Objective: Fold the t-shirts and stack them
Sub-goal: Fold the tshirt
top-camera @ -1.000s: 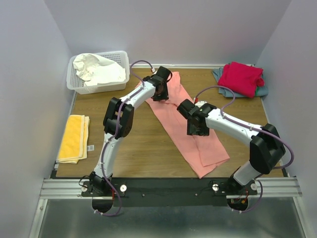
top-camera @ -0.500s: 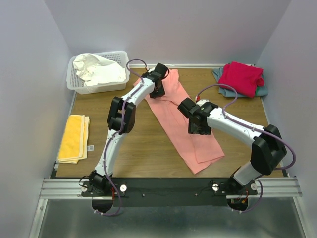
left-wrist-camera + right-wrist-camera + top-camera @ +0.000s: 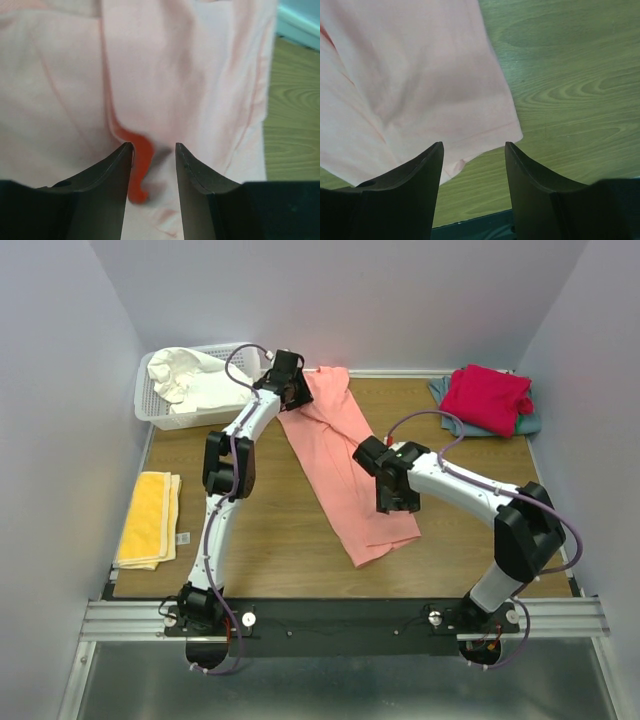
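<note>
The salmon-pink t-shirt lies on the wooden table as a long, narrow band, slanting from the far edge beside the white lattice basket down toward the near middle; it looks already doubled lengthwise, with creases along its run.

The left gripper sits at the far end of that band, just beside the basket; its jaws stand about half apart, with a raised orange-shadowed ridge of cloth between them; the ridge does not fill the gap, so nothing looks clamped.

The right gripper hangs over the band's right edge, toward its near end; its jaws are also spread about halfway, and bare table shows through the gap; the shirt's hem corner lies just beyond the fingertips; no cloth is pinched that I can see.

The crimson-red t-shirt rests on the grey-blue t-shirt in the far right corner; the white t-shirt is heaped in the basket; a folded yellow cloth lies at the left edge.

The step in hand seems to be squaring up the pink shirt before its crosswise fold; next, probably, each claw must close on an end, and one end must be carried over the other without skewing the band.
</note>
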Controlling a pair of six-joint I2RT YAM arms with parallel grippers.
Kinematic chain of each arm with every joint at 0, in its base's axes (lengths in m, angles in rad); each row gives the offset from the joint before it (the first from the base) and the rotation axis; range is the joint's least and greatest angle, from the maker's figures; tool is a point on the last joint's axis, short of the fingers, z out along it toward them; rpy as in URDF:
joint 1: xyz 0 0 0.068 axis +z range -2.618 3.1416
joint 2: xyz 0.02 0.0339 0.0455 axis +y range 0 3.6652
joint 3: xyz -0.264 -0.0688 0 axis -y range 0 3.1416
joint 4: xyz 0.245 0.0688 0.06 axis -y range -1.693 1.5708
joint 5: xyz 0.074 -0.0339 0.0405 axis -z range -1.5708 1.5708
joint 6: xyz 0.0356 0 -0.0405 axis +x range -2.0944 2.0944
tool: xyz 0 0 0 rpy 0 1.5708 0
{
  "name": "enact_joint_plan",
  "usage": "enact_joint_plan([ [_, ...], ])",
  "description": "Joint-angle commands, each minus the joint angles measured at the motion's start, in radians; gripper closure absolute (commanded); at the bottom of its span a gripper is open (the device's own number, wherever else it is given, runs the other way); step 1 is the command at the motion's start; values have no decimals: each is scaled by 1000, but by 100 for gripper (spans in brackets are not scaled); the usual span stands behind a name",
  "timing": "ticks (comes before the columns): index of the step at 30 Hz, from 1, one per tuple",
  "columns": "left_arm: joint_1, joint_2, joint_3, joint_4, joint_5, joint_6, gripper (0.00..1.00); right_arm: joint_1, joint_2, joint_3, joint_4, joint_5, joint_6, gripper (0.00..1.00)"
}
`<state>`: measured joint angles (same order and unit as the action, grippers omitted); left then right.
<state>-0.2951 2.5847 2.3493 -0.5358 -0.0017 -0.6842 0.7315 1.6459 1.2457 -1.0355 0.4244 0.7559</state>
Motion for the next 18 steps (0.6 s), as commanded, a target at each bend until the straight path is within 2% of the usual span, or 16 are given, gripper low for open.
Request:
enact_joint_plan([
  [1,1,15,36,250,198,40,51,6,2,-31,51,-81,-95,41],
  [3,1,-9,27,263,209,58,51,16,-18,-23,81,-92,-124,43],
  [10,-4,-176,-172,292,186,109,52,100,32,21,120,-90,-162,47],
  [18,-45,-303,-292,112,80,190,57,241,100,-37,183,-101,-127,52],
])
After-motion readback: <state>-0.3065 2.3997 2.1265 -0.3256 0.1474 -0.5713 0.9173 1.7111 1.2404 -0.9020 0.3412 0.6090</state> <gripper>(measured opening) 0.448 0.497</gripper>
